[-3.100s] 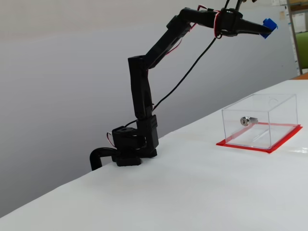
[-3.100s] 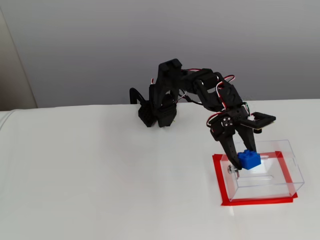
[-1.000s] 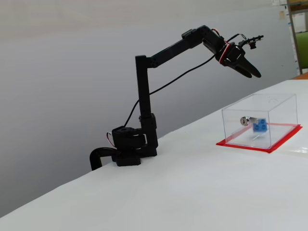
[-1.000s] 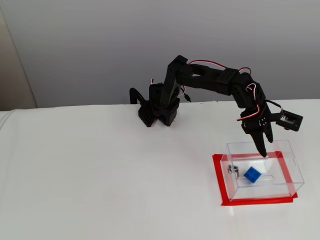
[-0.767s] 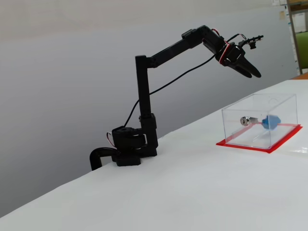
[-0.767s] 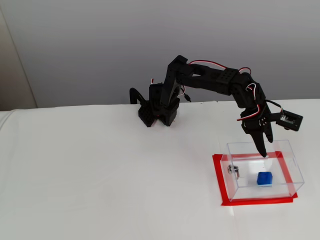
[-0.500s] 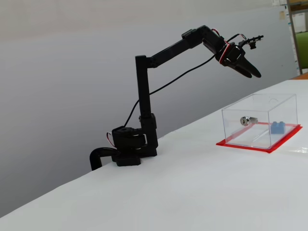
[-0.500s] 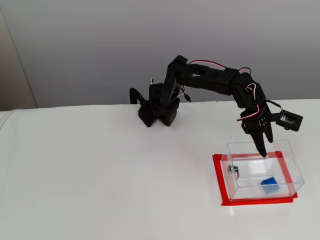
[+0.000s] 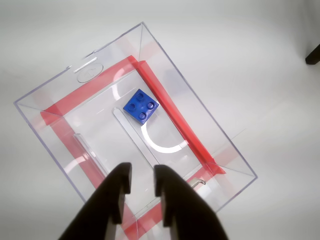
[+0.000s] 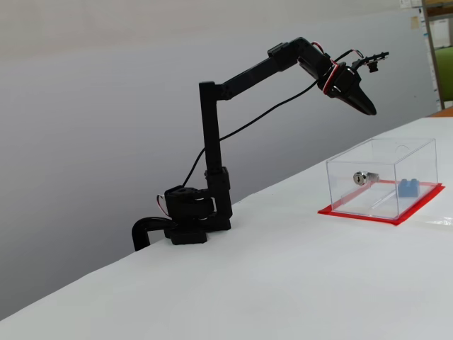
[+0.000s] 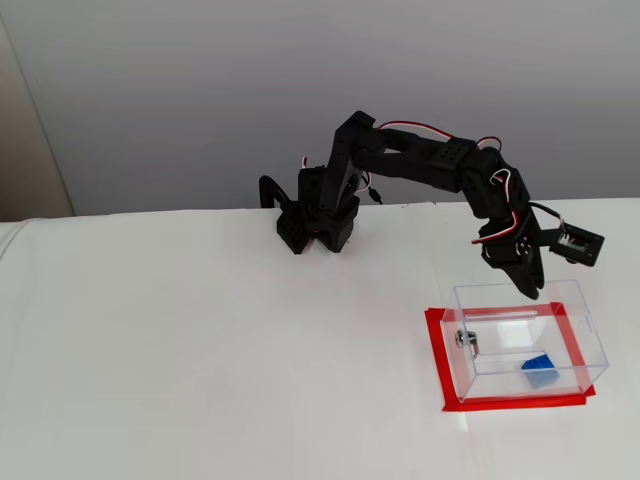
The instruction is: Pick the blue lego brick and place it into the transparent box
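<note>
The transparent box (image 11: 590, 345) sits on the table (image 11: 200, 380) at the right in both fixed views, well to the right of the arm's base (image 11: 315, 225). Inside it, the blue lego brick (image 11: 539, 371) lies on the floor by the near right corner, and a small metal lock is fixed in the left wall. The gripper (image 11: 533, 290) hangs above the box's far edge, apart from both, with nothing between its fingers.

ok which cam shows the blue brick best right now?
Wrist view: the blue lego brick is seen from above, studs clear, on the transparent box floor. Both fixed views show only a small blue shape through the walls.
</note>
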`<state>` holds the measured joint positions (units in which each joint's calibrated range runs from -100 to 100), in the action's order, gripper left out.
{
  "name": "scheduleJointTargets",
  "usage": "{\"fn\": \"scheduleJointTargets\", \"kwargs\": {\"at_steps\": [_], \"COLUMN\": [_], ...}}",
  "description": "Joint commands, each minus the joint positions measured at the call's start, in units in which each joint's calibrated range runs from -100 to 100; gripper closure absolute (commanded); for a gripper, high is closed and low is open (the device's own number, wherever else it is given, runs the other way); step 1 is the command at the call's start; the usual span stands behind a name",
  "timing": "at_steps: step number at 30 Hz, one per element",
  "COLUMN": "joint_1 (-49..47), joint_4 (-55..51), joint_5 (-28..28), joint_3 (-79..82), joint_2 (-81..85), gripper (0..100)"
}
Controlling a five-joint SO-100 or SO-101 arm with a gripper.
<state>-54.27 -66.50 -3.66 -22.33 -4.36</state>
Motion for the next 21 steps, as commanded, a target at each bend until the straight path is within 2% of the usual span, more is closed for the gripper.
{"fn": "scheduleJointTargets", "kwargs": {"at_steps": [1,13,21], "joint_1": [1.1,9.2,23.3], "joint_4": [1.0,1.0,1.2], "joint_5": [0.3,0.6,0.7], "joint_3": [-1.0,-0.1,1.1], "joint_2": [3.2,12.2,20.3], "gripper": [98,97,97]}}
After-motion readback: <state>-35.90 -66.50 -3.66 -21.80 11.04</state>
